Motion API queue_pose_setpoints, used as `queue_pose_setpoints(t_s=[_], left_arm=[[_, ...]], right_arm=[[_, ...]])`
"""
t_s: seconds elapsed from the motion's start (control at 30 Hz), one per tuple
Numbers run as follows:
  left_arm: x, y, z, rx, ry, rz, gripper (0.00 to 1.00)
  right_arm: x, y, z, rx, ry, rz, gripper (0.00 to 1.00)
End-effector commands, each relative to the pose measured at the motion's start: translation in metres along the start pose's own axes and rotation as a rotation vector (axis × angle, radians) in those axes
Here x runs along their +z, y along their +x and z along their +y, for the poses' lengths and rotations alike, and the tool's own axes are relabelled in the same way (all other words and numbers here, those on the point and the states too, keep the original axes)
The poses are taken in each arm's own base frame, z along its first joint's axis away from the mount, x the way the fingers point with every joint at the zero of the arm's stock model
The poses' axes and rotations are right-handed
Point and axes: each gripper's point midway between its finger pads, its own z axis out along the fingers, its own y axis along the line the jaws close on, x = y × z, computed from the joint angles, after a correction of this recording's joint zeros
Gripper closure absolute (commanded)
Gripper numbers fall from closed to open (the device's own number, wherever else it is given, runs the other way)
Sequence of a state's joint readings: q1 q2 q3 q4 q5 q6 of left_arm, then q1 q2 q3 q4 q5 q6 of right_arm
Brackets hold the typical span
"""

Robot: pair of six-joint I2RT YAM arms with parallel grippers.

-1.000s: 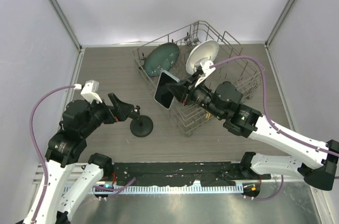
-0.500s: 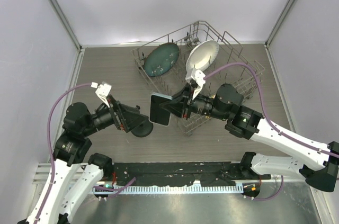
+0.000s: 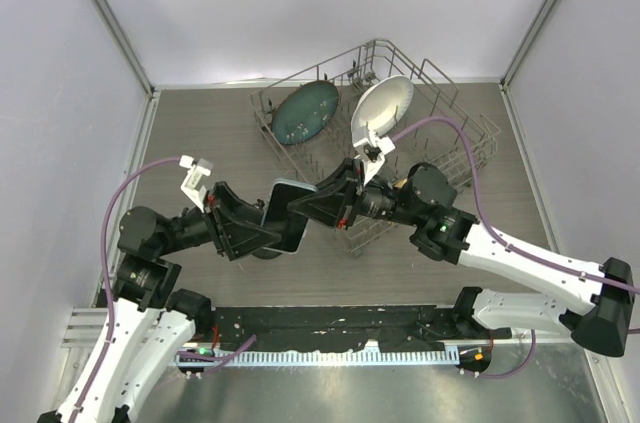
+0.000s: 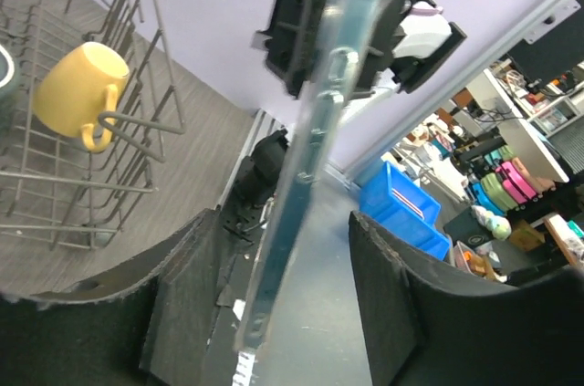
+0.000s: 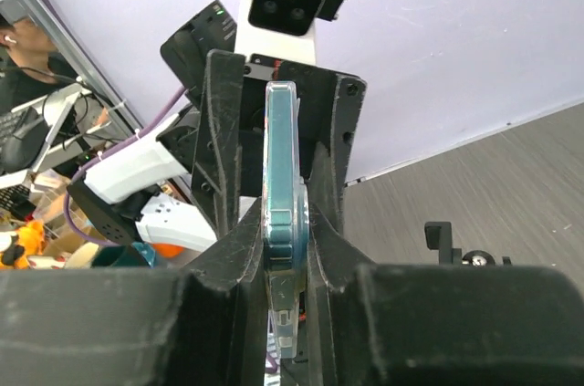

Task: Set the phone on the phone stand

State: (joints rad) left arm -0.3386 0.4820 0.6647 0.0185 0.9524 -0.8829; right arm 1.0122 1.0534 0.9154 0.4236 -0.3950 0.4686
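Phone [image 3: 284, 207], clamped by right gripper [image 3: 316, 205], has shifted left of rack [image 3: 455, 139], now between left gripper's [image 3: 266, 231] wide-spread fingers; handover looks imminent.

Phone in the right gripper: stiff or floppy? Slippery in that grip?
The phone looks rigid: straight edge-on though clamped only at one end by the right gripper. Its glossy rounded edge is probably slick, so it might pivot. The left gripper straddles it open, so there's no second hold.

Black clear-cased phone [image 3: 283, 215], upright on edge, pinched in right hand [image 3: 312, 206]
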Motion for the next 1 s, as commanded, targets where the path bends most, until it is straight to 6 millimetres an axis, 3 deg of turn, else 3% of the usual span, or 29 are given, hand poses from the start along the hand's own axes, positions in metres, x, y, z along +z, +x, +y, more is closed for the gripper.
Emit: queue_pose_setpoints(t_s=[0.0,0.03,0.1,0.13,0.3,0.37,0.4,0.43,0.47,0.5,0.57,0.6,0.67,0.8,0.97], left_arm=[[-0.004,-0.007,-0.030,0.064,0.116,-0.023,0.43],[-0.004,-0.007,-0.030,0.058,0.118,-0.021,0.52],[-0.004,-0.005,-0.031,0.057,0.126,-0.011,0.58],[-0.004,-0.004,-0.031,0.052,0.125,-0.006,0.73],[-0.005,-0.005,-0.030,0.065,0.113,-0.008,1.00],[-0.006,-0.003,-0.028,0.056,0.090,0.004,1.00],[-0.006,-0.005,-0.030,0.067,0.082,-0.003,1.00],[-0.007,-0.003,-0.027,0.074,0.064,0.001,1.00],[-0.008,-0.003,-0.028,0.085,0.061,0.001,1.00],[-0.009,-0.004,-0.029,0.103,0.058,-0.001,1.00],[-0.010,0.001,-0.026,0.099,0.045,0.019,1.00],[-0.010,0.001,-0.026,0.097,0.043,0.023,1.00],[-0.011,0.003,-0.026,0.096,0.043,0.027,1.00],[-0.012,0.003,-0.030,0.114,0.054,0.025,1.00],[-0.014,0.005,-0.035,0.124,0.074,0.038,1.00]], right_arm=[[0.010,-0.043,0.018,0.027,-0.079,-0.182,0.99],[0.011,-0.045,0.018,0.029,-0.079,-0.189,0.99],[0.014,-0.044,0.015,0.034,-0.070,-0.198,0.99],[0.015,-0.046,0.017,0.030,-0.074,-0.209,0.99],[0.023,-0.042,0.012,0.035,-0.066,-0.190,0.99],[0.024,-0.040,0.010,0.026,-0.042,-0.163,0.98],[0.023,-0.043,0.007,0.024,-0.016,-0.160,0.89],[0.022,-0.031,-0.002,0.037,0.035,-0.101,0.83],[0.022,-0.037,-0.003,0.005,0.055,-0.090,0.75],[0.020,-0.023,-0.012,0.011,0.102,-0.016,0.59],[0.017,-0.027,-0.012,-0.033,0.118,0.025,0.45],[0.013,-0.018,-0.015,-0.024,0.138,0.078,0.36],[0.008,-0.020,-0.014,-0.035,0.132,0.108,0.28],[-0.001,-0.009,-0.018,-0.021,0.123,0.206,0.27],[-0.001,0.002,0.001,0.023,-0.015,0.287,0.27]])
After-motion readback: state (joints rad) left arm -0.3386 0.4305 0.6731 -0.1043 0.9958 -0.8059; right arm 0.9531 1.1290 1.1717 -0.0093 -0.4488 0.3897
